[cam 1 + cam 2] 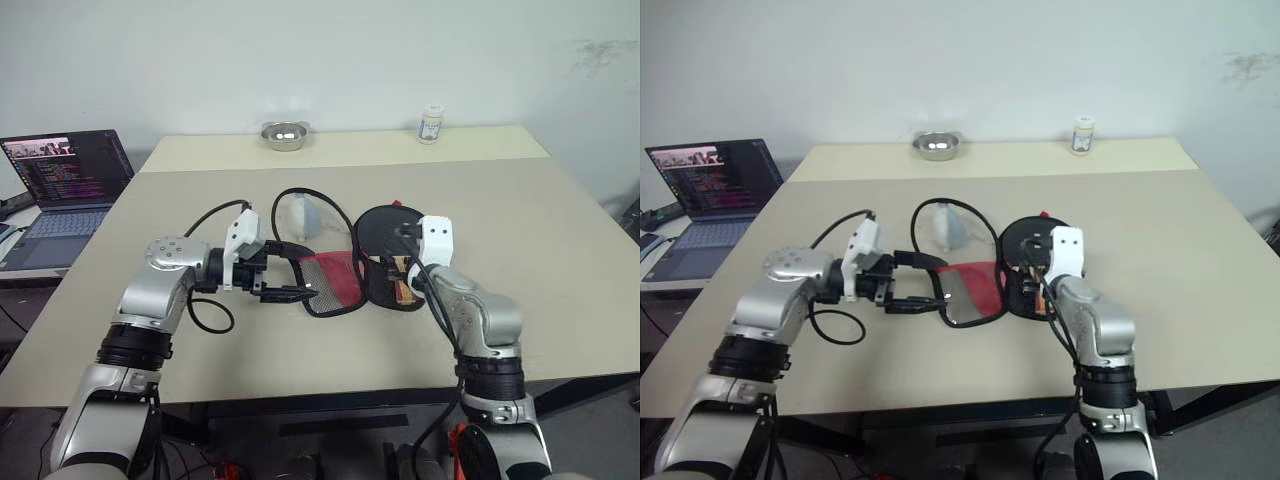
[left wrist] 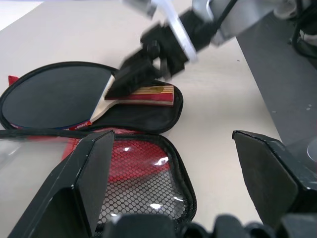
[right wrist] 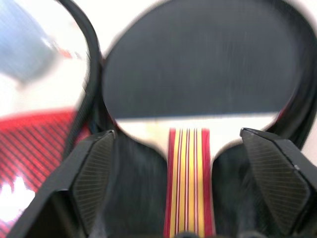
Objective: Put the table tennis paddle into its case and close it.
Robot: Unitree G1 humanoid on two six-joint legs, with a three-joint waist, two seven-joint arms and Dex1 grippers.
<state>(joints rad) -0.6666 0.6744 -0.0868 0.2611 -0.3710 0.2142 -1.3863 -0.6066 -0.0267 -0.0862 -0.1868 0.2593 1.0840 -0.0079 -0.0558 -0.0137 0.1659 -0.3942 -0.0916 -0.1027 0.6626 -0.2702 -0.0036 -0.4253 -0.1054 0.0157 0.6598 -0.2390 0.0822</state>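
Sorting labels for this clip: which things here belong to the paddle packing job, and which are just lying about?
Job: table tennis paddle, lying in the open case.
Lying about: metal bowl, small white bottle, laptop off the table's left side.

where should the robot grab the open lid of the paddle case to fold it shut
Probably the lid's free rim near the left gripper, coming from the robot's left. It lies flat, hinged beside the paddle, so that outer edge lifts over.
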